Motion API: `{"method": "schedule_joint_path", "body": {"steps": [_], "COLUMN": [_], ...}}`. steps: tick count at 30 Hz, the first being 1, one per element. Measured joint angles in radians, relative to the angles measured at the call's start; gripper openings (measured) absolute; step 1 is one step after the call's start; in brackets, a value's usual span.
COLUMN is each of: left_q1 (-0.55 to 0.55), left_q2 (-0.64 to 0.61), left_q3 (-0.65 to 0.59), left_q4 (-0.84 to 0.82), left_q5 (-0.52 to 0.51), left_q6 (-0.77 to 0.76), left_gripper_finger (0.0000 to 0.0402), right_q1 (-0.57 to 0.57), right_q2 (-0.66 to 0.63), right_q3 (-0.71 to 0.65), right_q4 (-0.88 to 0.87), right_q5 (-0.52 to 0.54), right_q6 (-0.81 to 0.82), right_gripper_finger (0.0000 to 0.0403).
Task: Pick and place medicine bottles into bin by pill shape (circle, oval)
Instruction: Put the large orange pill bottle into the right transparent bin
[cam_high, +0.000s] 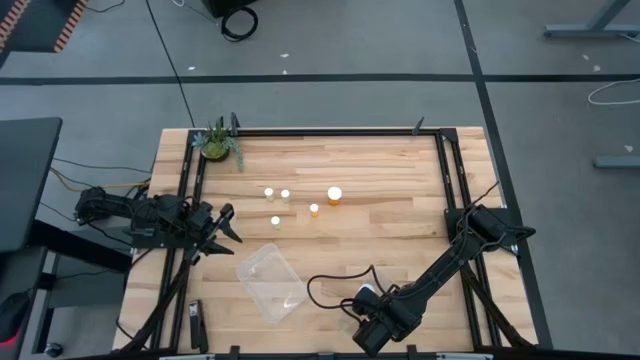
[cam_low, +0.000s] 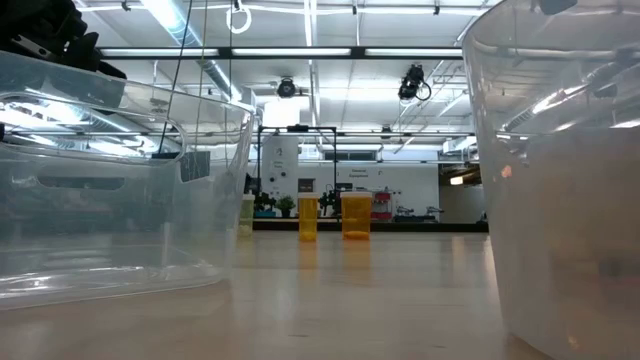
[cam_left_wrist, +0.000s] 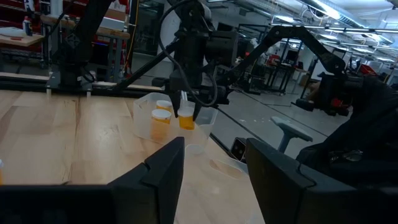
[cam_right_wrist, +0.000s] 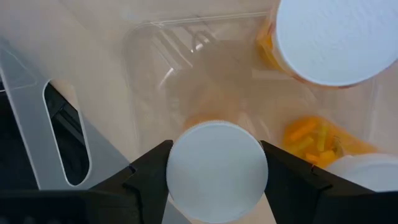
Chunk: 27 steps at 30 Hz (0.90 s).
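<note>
Amber-orange medicine bottle with round white cap (cam_right_wrist: 216, 169) is pinched by the right tool (cam_right_wrist: 214, 177) above a clear plastic tub (cam_right_wrist: 155, 68) at the near table edge. Five capped bottles (cam_high: 334, 195) are left mid-table. Left tool (cam_high: 222, 228) is spread, idle at the left edge.

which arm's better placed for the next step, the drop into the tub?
Right. The right gripper is shut on a white-capped amber bottle directly above a clear plastic tub already holding bottles. The left gripper hangs open and empty at the table's left edge.
</note>
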Motion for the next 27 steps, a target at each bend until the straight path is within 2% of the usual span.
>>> {"method": "schedule_joint_path", "body": {"steps": [6, 19, 27], "left_q1": [0.0, 0.0, 0.0], "left_q2": [0.0, 0.0, 0.0], "left_q3": [0.0, 0.0, 0.0], "left_q4": [0.0, 0.0, 0.0], "left_q5": [0.0, 0.0, 0.0], "left_q6": [0.0, 0.0, 0.0], "left_gripper_finger": [0.0178, 0.0178, 0.0178], "right_q1": [0.0, -0.002, -0.019], "right_q2": [0.0, 0.005, 0.004], "right_q3": [0.0, -0.004, 0.067], "right_q4": [-0.002, -0.023, -0.119], "right_q5": [0.002, 0.001, 0.009], "right_q6": [0.0, 0.007, 0.0], "right_gripper_finger": [0.0235, 0.0287, 0.0296]}}
